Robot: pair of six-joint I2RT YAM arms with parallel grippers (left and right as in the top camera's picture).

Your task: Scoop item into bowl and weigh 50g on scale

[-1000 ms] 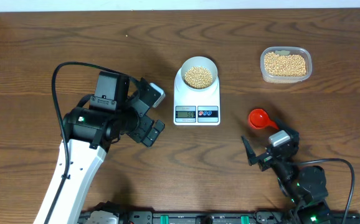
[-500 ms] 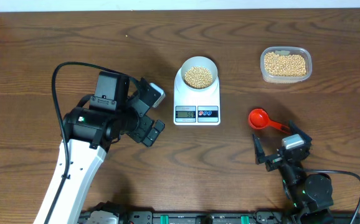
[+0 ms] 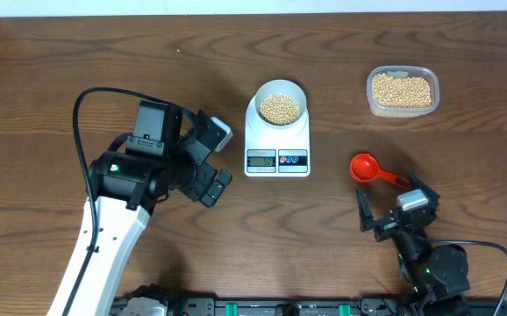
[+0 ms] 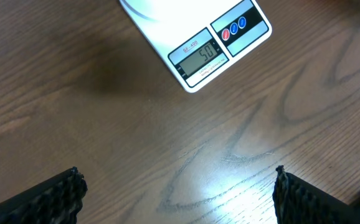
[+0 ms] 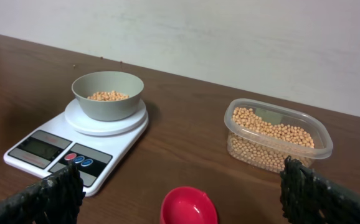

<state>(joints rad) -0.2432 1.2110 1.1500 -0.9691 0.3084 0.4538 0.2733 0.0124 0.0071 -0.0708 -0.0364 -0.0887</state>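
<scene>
Black-fingered and spread wide with nothing between its fingers, the right pincer (image 3: 391, 200) is hovering well above the near right part of the dark wooden table (image 3: 104, 53). A little farther in, the left pincer (image 3: 221, 158) is hanging equally wide apart just left of the scale, gripping nothing. Just beyond the right one, a red scoop (image 3: 365, 167) is lying empty on the wood, its handle pointing back toward that arm. At centre, the white scale (image 3: 276, 160) is carrying the pale bowl (image 5: 108, 107), which is holding a shallow heap of beige beans (image 5: 107, 96). The display, seen from the left wrist, appears to be showing 50. Farthest off to the right, well apart from the scale, a clear tub (image 3: 369, 88) is sitting with more beans. Weighing looks to be at its end, with only confirming the reading left. If it is falling short, the right arm would be needing to close on the scoop's handle.
</scene>
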